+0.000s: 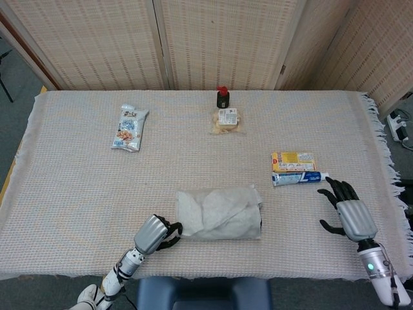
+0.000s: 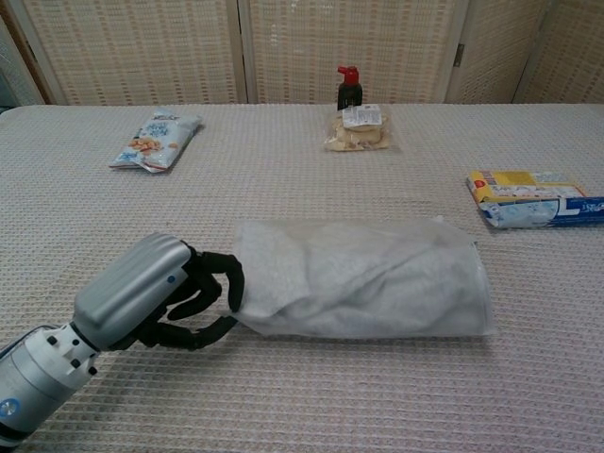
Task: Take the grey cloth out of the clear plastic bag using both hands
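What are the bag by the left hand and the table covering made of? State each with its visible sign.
Clear plastic bag: thin, cloudy plastic film, it seems; the grey cloth shows through and the surface wrinkles with a faint sheen.
Table covering: woven fabric, matte, with a waffle-like weave; fringe at its edge in the head view.

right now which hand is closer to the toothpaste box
Right. The right hand hovers open just below-right of the toothpaste box; the left hand is far off, at the clear plastic bag.
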Available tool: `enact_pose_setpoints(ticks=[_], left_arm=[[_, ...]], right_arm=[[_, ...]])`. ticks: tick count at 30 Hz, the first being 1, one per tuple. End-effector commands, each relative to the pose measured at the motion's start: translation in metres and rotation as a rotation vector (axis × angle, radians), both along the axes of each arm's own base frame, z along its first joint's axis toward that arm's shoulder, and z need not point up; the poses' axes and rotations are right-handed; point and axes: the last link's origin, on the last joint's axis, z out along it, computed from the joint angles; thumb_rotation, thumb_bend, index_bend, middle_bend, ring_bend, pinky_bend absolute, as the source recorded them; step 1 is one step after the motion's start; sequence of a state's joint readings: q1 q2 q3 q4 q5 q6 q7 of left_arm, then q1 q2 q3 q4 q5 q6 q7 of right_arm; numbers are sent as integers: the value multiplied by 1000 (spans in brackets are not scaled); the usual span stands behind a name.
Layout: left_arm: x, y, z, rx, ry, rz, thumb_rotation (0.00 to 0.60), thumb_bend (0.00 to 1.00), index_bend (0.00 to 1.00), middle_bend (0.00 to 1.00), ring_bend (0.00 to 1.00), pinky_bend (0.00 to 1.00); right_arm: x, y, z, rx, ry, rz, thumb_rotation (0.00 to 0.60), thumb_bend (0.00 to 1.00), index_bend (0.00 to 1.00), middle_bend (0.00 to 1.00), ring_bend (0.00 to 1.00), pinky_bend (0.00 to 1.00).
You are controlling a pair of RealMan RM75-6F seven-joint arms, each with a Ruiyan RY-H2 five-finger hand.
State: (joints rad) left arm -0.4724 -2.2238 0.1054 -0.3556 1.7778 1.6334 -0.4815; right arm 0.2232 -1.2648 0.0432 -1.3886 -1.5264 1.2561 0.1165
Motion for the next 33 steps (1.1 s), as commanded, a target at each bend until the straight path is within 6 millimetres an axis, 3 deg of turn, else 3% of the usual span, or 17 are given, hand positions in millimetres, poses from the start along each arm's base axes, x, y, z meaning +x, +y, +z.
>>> enact_pose_setpoints(ticks=[1, 5, 15, 33], left_arm=[[0, 0, 1, 3, 2, 0, 600, 522, 754, 1000, 1000, 1000], [-1, 0, 3, 11, 0, 0, 600, 523, 757, 1000, 1000, 1000], [-1, 2, 7, 20, -11, 3, 600, 521, 757, 1000, 1000, 1000], [-2, 8, 12, 34, -10, 9, 600, 520, 754, 1000, 1000, 1000]], right_arm=[[7, -24, -39, 83, -102, 76, 600, 282, 364, 0, 0, 0], [13, -34, -60, 94, -169, 99, 600, 293, 411, 0, 0, 0], [33, -54, -105, 106, -323, 123, 600, 294, 415, 0, 0, 0], [53, -66, -148, 139, -427, 127, 600, 295, 457, 18, 0, 0]])
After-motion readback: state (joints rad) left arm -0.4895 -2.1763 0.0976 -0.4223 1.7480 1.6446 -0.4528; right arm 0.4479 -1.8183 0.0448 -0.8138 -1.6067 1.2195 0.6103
